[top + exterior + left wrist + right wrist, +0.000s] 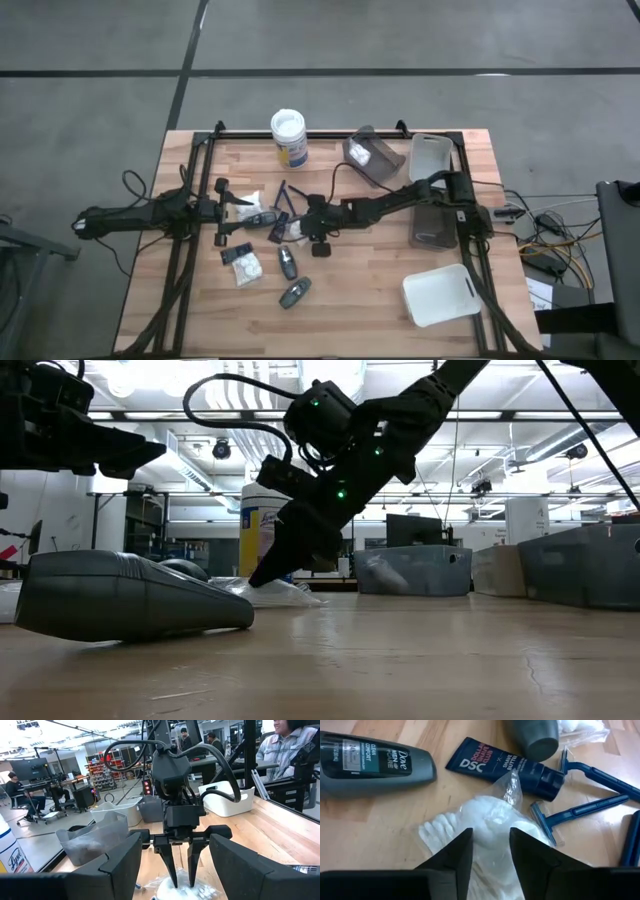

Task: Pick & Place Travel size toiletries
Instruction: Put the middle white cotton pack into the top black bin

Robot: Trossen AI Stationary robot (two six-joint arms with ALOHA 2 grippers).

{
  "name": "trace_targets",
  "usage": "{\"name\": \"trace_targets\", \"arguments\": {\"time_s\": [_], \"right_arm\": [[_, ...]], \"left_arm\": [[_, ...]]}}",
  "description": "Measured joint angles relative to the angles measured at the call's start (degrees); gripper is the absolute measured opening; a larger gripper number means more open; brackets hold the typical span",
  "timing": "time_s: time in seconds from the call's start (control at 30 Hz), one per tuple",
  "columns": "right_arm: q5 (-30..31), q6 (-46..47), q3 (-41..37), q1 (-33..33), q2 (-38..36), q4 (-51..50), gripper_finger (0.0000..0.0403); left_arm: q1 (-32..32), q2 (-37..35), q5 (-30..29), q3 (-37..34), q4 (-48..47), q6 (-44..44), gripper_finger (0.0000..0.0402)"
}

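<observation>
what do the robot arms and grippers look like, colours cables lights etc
Both arms are dark, near-black, jointed links. The right arm carries small green lights and a looping black cable; a red light shows in the left wrist view. The right gripper has two thin tapered black fingers; the left gripper has the same kind.

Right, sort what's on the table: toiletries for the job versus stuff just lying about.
Job items:
- white puffy packet, under the right hand
- Dove bottle
- DSC tube
- blue razors
- grey bottle

Lying about:
- white-lidded jar
- grey tray
- white tray
</observation>
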Motion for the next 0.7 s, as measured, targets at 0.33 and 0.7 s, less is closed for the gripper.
{"name": "trace_targets", "arguments": {"time_s": [0.33,0.7], "right_arm": [[-0.24,0.02,-0.07,-0.07,-0.01,-1.56,0.0017],[-4.52,-0.39,-0.24,-0.11,-4.32,-5.65,0.0008]], "left_arm": [[-0.01,0.0,0.0,0.0,-0.02,0.0,0.0239],[0.0,0.0,0.0,0.0,0.0,0.0,0.0239]]}}
